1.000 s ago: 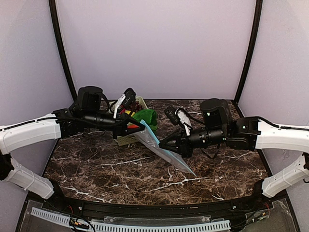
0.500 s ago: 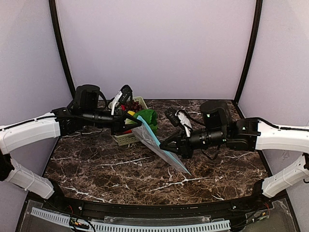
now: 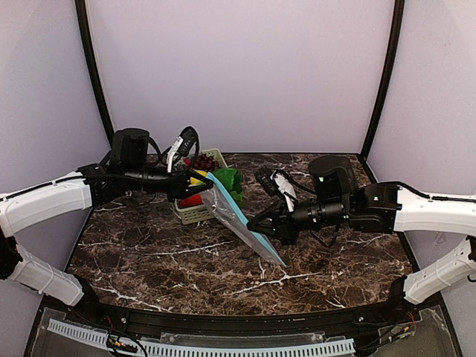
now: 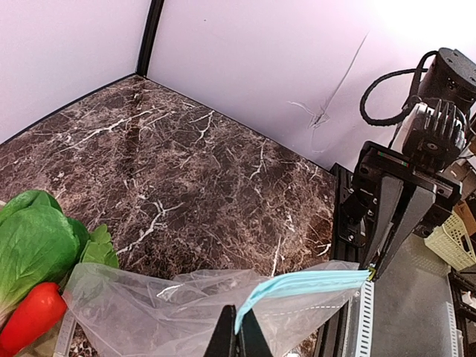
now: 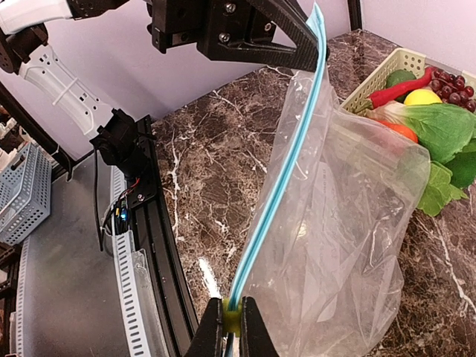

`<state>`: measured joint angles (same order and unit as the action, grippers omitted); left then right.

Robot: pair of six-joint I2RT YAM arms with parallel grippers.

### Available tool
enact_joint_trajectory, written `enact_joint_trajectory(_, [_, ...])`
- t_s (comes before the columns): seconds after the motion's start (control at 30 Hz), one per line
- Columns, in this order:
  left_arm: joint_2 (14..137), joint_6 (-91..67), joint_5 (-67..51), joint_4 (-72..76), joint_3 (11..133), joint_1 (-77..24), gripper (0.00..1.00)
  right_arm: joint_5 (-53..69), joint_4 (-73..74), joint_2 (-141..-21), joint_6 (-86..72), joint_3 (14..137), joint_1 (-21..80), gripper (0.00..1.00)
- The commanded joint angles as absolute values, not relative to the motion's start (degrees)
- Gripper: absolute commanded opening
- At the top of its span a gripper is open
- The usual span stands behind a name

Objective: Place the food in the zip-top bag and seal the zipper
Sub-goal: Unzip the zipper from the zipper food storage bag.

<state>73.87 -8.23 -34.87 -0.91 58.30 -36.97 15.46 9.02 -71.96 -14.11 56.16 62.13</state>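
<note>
Now, zipper [image 5: 286, 167]: taut between right gripper [image 5: 232, 321] and left gripper [image 4: 239, 336], each clenched on one end.
Zip-top bag [image 3: 236, 222]: hanging below both grippers, off the desk [image 3: 149, 253].
Food [image 5: 439, 126]: beside the left gripper, at the basket [image 3: 195, 214].
Advice: left anchors; right draws its slider tab [image 4: 370, 274] straight along.

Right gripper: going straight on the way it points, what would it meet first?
Following the zipper it pinches, probably the left gripper holding the far end; depth is unclear.
</note>
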Motion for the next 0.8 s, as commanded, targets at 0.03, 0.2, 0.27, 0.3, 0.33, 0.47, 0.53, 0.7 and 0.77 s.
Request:
enact_joint_trajectory(0.03, [71.26,-9.21,-30.33,2.25,57.55,-33.66,0.01,17.76,12.48,-70.20,-14.77,54.76,62.67,0.00])
enact_joint_trajectory(0.2, [70.94,-9.79,-30.41,2.75,57.31,-32.33,0.01,17.62,12.47,-69.94,-14.85,54.40,62.67,0.00])
enact_joint_trajectory(0.27, [70.89,-10.06,-30.81,3.07,57.23,-31.88,0.01,17.60,12.48,-69.80,-14.88,54.34,62.66,0.00])
enact_joint_trajectory(0.3, [70.87,-10.08,-30.87,3.16,57.20,-31.76,0.01,17.55,12.48,-69.80,-14.93,54.30,62.65,0.00])
enact_joint_trajectory(0.33, [70.86,-10.19,-30.99,3.27,57.16,-31.56,0.01,17.57,12.41,-69.82,-14.95,54.24,62.66,0.00])
enact_joint_trajectory(0.47, [70.66,-10.30,-30.71,3.33,57.13,-30.88,0.01,17.44,12.48,-69.72,-14.94,54.19,62.66,0.00])
enact_joint_trajectory(0.53, [70.40,-10.31,-30.68,3.34,57.11,-30.39,0.01,17.41,12.48,-69.78,-14.95,54.08,62.66,0.00])
enact_joint_trajectory(0.7, [69.56,-10.03,-29.90,3.18,57.05,-29.63,0.01,17.33,12.36,-69.71,-15.12,53.84,62.64,0.00])
enact_joint_trajectory(0.77, [69.31,-10.00,-29.68,3.16,57.00,-29.20,0.01,17.33,12.35,-69.72,-15.12,53.88,62.65,0.00])
